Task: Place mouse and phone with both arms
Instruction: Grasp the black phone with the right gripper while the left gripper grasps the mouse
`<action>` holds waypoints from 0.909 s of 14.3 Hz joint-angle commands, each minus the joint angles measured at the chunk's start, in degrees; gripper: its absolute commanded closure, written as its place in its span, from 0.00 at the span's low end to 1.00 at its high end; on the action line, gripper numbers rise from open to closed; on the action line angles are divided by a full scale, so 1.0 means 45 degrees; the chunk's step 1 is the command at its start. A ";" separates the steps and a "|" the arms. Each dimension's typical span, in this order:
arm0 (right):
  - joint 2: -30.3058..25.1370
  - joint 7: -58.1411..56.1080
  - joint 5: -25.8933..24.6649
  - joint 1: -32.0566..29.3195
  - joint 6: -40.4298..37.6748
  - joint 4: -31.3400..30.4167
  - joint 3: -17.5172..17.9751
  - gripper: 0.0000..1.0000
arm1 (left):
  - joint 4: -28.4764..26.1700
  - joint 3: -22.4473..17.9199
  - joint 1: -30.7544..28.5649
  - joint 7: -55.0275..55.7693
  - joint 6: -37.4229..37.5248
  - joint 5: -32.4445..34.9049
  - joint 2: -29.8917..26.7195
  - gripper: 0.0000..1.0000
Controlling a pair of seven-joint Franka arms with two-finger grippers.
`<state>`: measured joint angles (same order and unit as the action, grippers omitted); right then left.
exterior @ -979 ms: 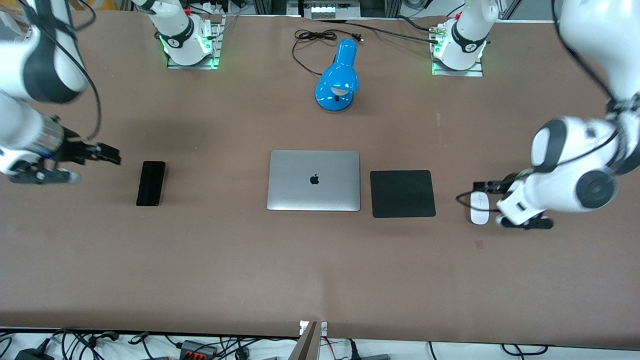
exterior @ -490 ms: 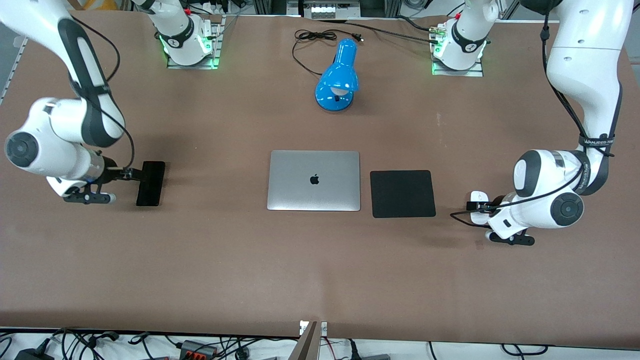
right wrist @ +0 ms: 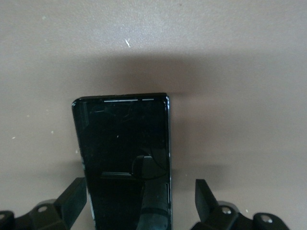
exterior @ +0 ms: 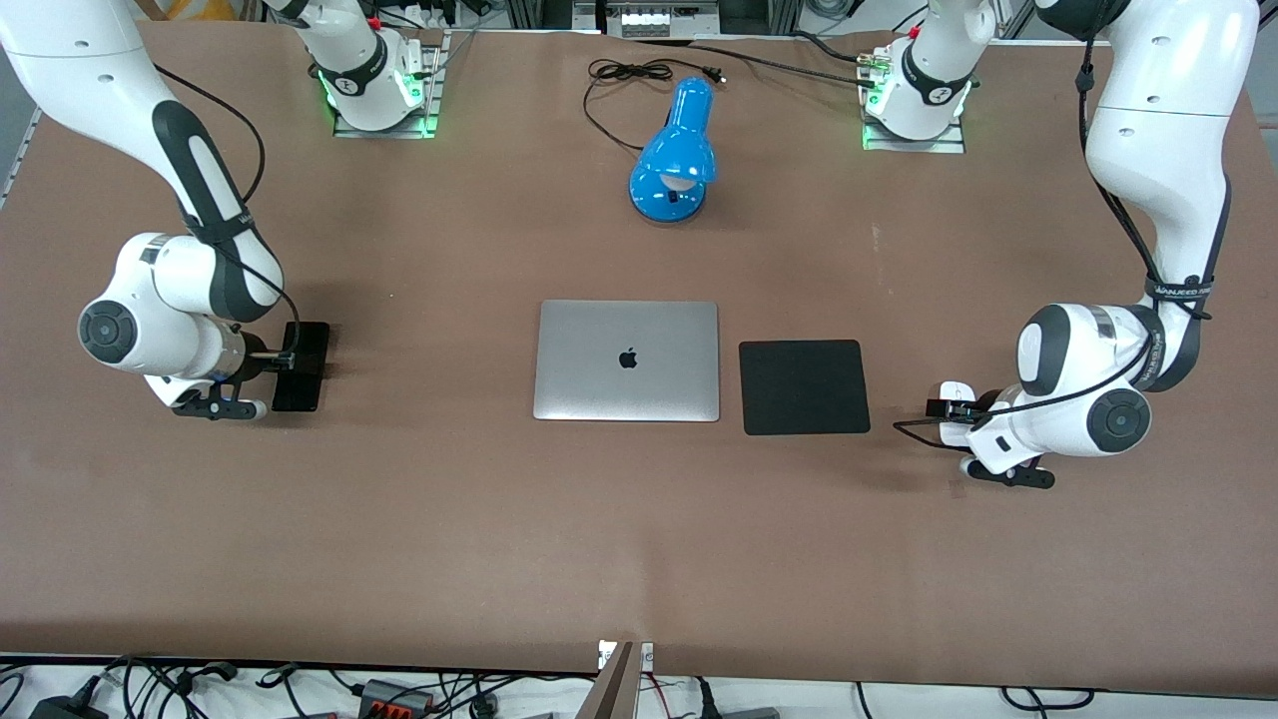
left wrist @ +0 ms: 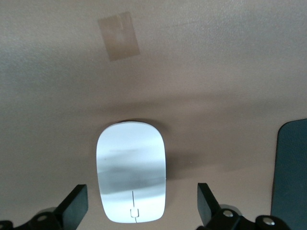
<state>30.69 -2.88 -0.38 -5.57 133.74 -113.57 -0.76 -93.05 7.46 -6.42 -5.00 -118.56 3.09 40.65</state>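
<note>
- Both arms have swung in low over the last second, each stopping at its own target on the brown worktop (exterior: 639,519).
- The right end effector (right wrist: 139,201) now straddles the phone (exterior: 301,365) at the right arm's end, fingers spread wide, not gripping.
- The left end effector (left wrist: 139,203) brackets the mouse (left wrist: 132,171) beside the black mouse pad (exterior: 804,386), also wide open.
- Judgement: both grasps look imminent.

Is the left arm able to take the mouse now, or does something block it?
Probably yes. The left gripper is open, with one finger on each side of the mouse, and nothing lies between them. The mouse pad lies apart.
</note>
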 commanded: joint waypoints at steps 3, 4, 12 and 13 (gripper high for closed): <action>0.0171 0.0172 -0.0033 0.0046 0.0221 -0.0094 0.0092 0.00 | -0.0065 0.0003 -0.0018 -0.0236 -0.0176 0.0309 0.0224 0.00; 0.0152 0.0172 -0.0033 0.0046 0.0201 -0.0094 0.0092 0.00 | -0.0065 0.0003 -0.0018 -0.0236 -0.0176 0.0329 0.0244 0.00; 0.0172 -0.0081 -0.0092 0.0046 0.0162 -0.0113 0.0189 0.00 | 0.0150 0.0003 -0.0174 -0.0917 -0.0157 0.0388 0.0225 0.56; 0.0172 -0.0159 -0.0092 0.0008 0.0162 -0.0113 0.0189 0.00 | 0.0189 0.0003 -0.0174 -0.0939 -0.0157 0.0388 0.0147 0.58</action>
<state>31.50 -2.97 -0.38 -5.16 134.08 -113.66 -0.24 -92.67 7.39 -7.00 -7.37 -119.27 3.51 42.07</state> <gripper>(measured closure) 0.000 0.383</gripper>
